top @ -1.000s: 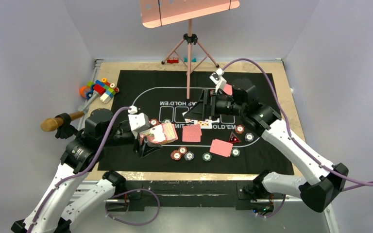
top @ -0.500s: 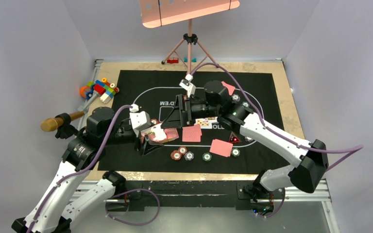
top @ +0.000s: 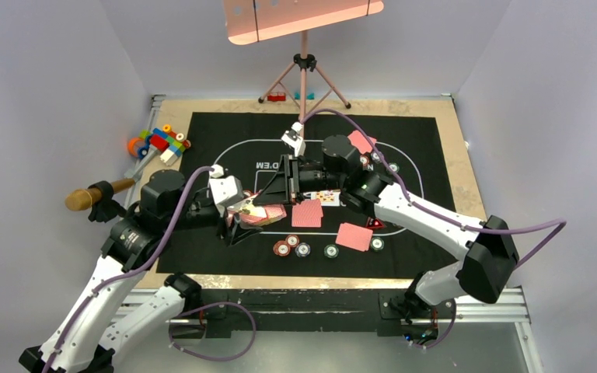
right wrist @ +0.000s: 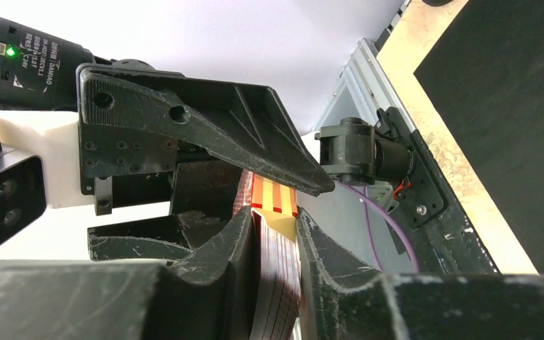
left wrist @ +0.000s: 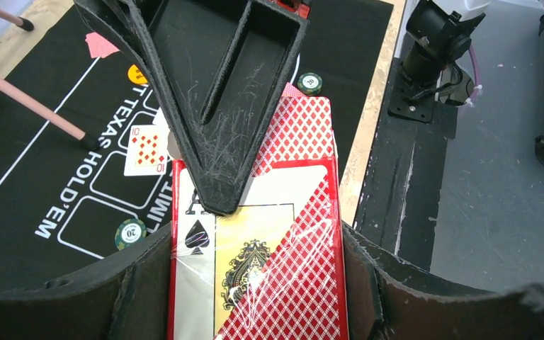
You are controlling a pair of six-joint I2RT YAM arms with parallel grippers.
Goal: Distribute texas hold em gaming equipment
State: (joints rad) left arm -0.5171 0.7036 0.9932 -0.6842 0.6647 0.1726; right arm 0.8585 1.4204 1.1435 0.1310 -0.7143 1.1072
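From above, we see the left gripper (top: 239, 224) clamped on the card pack (top: 264, 214) over the mat's (top: 202, 132) 9 o'clock side, with its long axis running 9-to-3. In the left wrist view, the pack points to 12. In the right wrist view, the right gripper (right wrist: 276, 218) seemingly pinches its far end.

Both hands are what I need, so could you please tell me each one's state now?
Left hand: closed, holding the card deck.
Right hand: closed on the same card deck.
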